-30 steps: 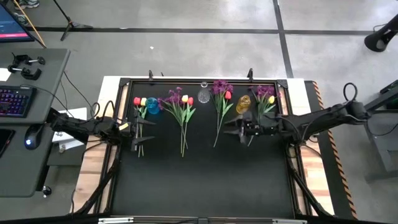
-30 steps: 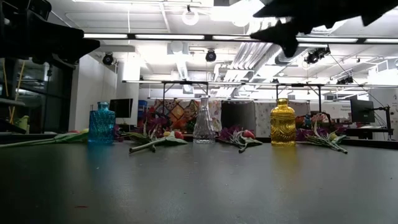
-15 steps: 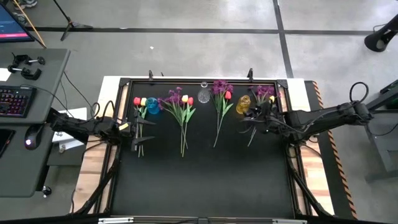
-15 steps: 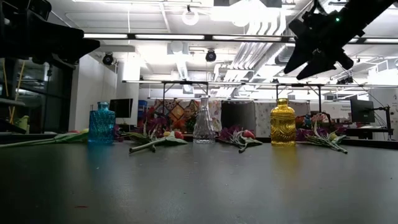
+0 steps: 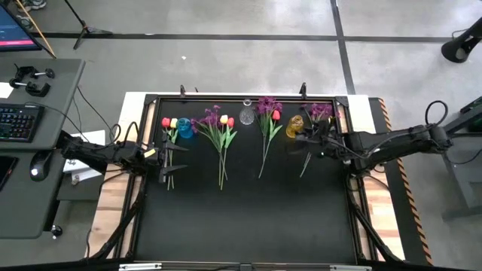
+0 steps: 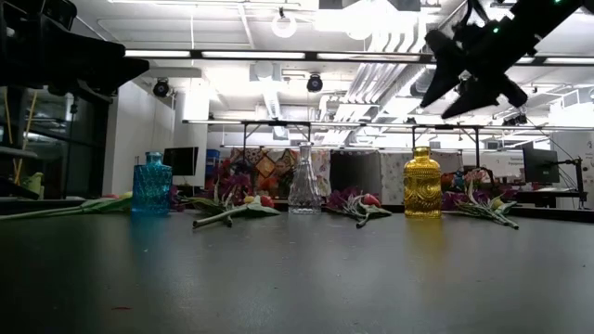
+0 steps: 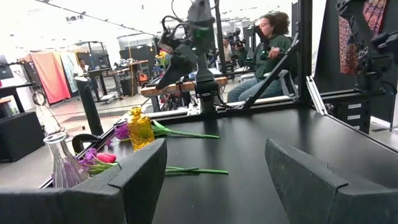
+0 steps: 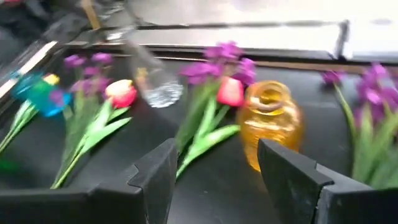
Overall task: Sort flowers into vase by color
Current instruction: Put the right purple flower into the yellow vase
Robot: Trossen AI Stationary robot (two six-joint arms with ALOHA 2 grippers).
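Black matting covers the table [image 5: 248, 218], and all task items lie along its far edge in the upper part of the high view. Four groups of flowers lie flat with stems pointing toward the lower frame: a red and yellow tulip pair [image 5: 169, 125] at upper left, a mixed purple, yellow and red bunch [image 5: 218, 123] to its right, a purple and red bunch [image 5: 267, 111] right of centre, and a purple and yellow bunch [image 5: 319, 114] at upper right. Three vases stand among them: a blue vase [image 5: 184, 128] just beside the leftmost pair, a clear vase [image 5: 247, 114] at centre, and a yellow vase [image 5: 294, 126] between the two right-hand bunches. No vase holds a flower. The right gripper [image 5: 305, 140] hangs above the table just beside the yellow vase, raised well clear of the surface in the low view [image 6: 452, 67]; its fingers [image 8: 155, 171] stand apart and grasp nothing. The left gripper [image 5: 170, 156] waits at the left edge of the mat over the tulip stems, fingers spread wide and empty. A seated person [image 7: 268, 43] appears in the room beyond the table.
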